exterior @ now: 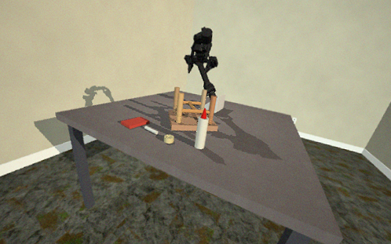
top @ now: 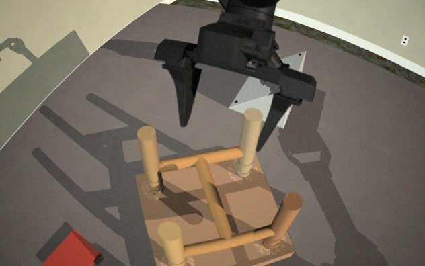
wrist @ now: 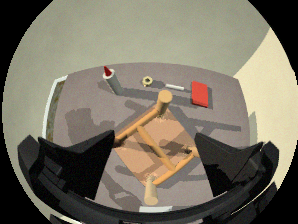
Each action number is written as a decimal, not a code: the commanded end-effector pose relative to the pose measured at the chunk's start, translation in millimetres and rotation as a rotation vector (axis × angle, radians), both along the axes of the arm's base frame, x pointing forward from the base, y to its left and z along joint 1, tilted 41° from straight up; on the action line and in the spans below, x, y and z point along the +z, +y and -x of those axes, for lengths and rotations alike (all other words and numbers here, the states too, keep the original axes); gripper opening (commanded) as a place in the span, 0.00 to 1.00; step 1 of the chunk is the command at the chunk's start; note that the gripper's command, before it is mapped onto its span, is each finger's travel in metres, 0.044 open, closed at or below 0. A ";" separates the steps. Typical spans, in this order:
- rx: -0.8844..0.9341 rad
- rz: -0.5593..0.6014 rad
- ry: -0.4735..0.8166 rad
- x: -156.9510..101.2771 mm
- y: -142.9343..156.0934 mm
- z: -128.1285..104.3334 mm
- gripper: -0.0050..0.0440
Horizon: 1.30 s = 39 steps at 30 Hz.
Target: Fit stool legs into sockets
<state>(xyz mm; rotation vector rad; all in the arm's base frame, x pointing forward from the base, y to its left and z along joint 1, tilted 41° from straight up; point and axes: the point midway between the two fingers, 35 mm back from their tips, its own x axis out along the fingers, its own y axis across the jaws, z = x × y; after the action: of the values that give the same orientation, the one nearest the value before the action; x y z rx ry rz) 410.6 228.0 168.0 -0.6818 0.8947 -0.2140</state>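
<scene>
The stool's square wooden seat (top: 249, 205) (wrist: 132, 155) lies flat, underside up. Four legs stand on it: a tan one (top: 149, 154) at back left, a pale one (top: 250, 138) (exterior: 203, 99) at back right, a yellowish one (top: 171, 240) (exterior: 179, 109) at front left and a reddish-brown one (top: 286, 215) (exterior: 211, 108) at front right. They look about upright. Collars show at the feet of both back legs; I cannot tell whether every shoulder touches the seat. Rails (top: 218, 156) join them in an H. My gripper (top: 220, 138) (wrist: 156, 136) is open and empty, above the stool.
A red block (top: 74, 252) (exterior: 135, 122) (wrist: 200, 94), a white stick (exterior: 151, 130) (wrist: 175, 87), a tape roll (exterior: 168, 139) (wrist: 147, 80) and a red-tipped white bottle (exterior: 200, 134) (wrist: 114, 82) are near the stool. A white angled block (top: 259, 104) stands behind it.
</scene>
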 end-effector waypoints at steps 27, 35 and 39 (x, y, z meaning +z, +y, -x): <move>-0.032 0.038 0.006 -15.2 -53.9 164.7 1.00; -0.032 0.038 0.006 -15.2 -53.9 164.7 1.00; -0.032 0.038 0.006 -15.2 -53.9 164.7 1.00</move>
<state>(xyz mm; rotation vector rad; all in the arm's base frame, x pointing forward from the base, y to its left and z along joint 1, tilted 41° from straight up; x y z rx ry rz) 246.1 174.7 152.4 -0.7040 0.9135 -0.2543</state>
